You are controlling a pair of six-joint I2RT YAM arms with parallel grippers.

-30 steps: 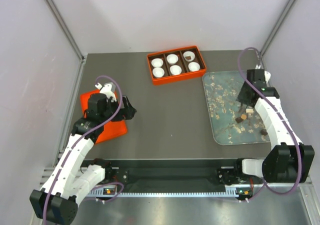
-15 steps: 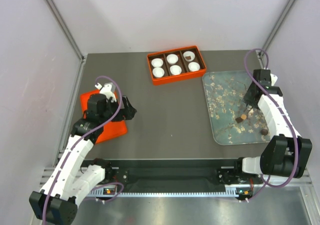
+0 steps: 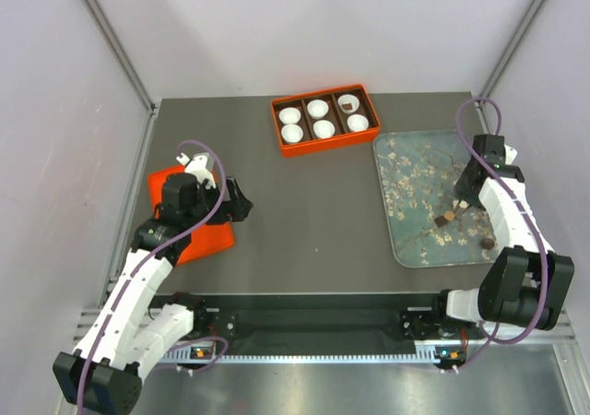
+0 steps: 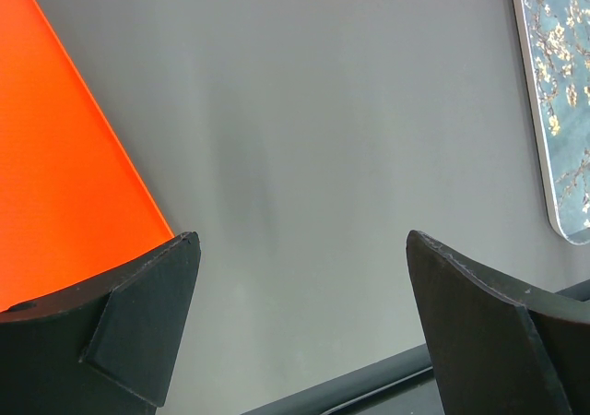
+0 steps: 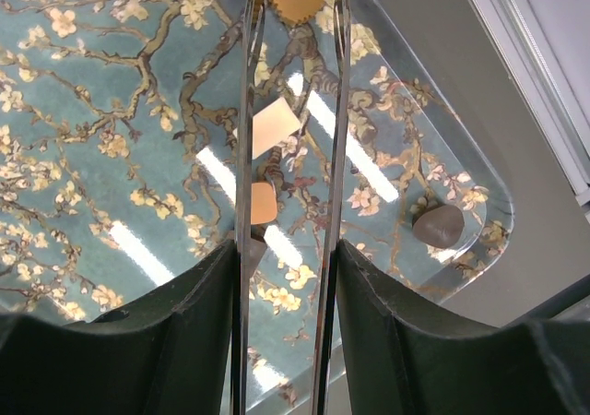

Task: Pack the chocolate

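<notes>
Just beneath right tool point(image 3: 456, 203): chocolate point(image 5: 275, 127).

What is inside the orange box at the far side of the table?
Six white paper cups sit in the orange box, two per compartment. The far-right one holds a brown chocolate. The box floor beneath the cups is hidden.

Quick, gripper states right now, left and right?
Left gripper: open, empty.
Right gripper: part open over the tray, holding empty metal tongs.
</notes>
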